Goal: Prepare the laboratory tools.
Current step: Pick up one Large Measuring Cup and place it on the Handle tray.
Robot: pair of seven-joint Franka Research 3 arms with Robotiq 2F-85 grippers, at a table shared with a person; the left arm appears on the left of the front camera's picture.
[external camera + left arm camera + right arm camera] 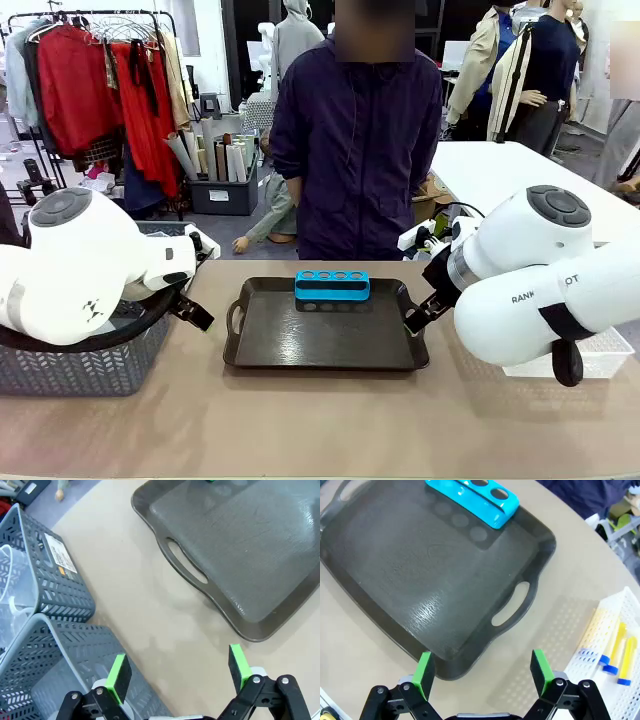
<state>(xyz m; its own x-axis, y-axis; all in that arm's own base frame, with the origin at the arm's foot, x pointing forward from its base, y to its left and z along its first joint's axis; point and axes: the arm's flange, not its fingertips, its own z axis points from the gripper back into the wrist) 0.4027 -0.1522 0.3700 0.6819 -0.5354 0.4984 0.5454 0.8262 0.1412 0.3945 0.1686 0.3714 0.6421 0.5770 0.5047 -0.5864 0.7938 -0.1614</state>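
Observation:
A small blue four-hole rack stands at the far side of the black tray, its holes empty; it is also in the right wrist view, the rack. Three blue-capped tubes of amber liquid lie in a white mesh basket. A clear vessel sits inside a grey basket; I cannot tell whether it is the beaker. My left gripper is open above the bare table, left of the tray. My right gripper is open over the tray's right handle edge.
A second grey basket lies just to the left of my left gripper's fingers. A person in a dark jacket stands at the far side behind the tray. Bare tabletop stretches along the near side.

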